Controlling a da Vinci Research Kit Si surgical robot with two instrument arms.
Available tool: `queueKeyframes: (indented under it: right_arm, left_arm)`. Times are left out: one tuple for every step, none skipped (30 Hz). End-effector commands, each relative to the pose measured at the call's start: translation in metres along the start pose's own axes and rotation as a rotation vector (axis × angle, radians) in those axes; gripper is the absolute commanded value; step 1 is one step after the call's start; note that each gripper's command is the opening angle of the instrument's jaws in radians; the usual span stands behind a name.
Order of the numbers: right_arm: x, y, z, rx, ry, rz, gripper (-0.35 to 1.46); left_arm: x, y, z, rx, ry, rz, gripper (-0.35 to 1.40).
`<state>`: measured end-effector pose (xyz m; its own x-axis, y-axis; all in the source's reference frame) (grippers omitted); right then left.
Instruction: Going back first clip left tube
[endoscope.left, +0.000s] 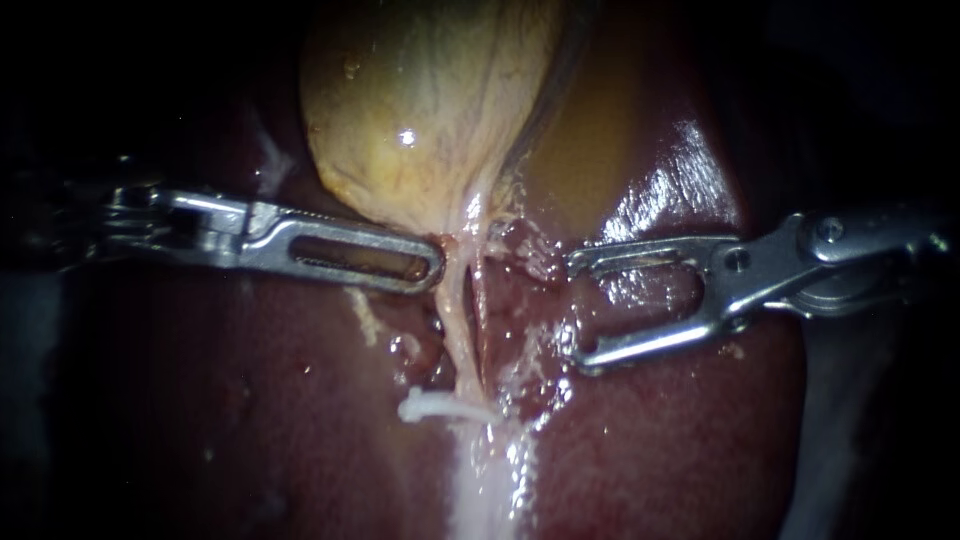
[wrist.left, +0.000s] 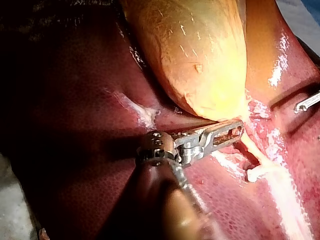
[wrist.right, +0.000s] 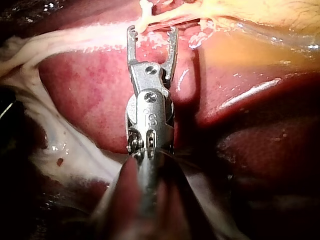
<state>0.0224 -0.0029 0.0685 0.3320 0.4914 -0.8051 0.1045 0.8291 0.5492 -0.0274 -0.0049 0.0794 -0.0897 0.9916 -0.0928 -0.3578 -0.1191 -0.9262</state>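
- The clip (endoscope.left: 440, 408) sits on the tube (endoscope.left: 458, 330) below the gallbladder (endoscope.left: 430, 110), over the liver (endoscope.left: 250, 400). It lies crosswise, its free end toward the left instrument's side. The tube runs from the gallbladder's neck toward the camera.
- The right instrument (endoscope.left: 578, 313) — jaws spread, empty — is just beside the tube.
- The left instrument (endoscope.left: 433, 268) has its jaws pressed together on the gallbladder's neck.
- Risk: if the right instrument backs out crooked, a spread jaw tip could hook the tube or clip. A harder pull from the left could strain the clipped tube.
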Motion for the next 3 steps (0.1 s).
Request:
queueKeyframes:
  right_arm:
    - [0.0000, 0.0000, 0.0000, 0.000, 0.001, 0.000, 0.50]
    - [0.0000, 0.0000, 0.0000, 0.000, 0.001, 0.000, 0.50]
    - [0.0000, 0.0000, 0.0000, 0.000, 0.001, 0.000, 0.50]
  left_arm:
    - [0.0000, 0.0000, 0.0000, -0.001, 0.000, 0.000, -0.35]
    - [0.0000, 0.0000, 0.0000, -0.001, 0.000, 0.000, -0.35]
    - [0.0000, 0.0000, 0.0000, -0.001, 0.000, 0.000, -0.35]
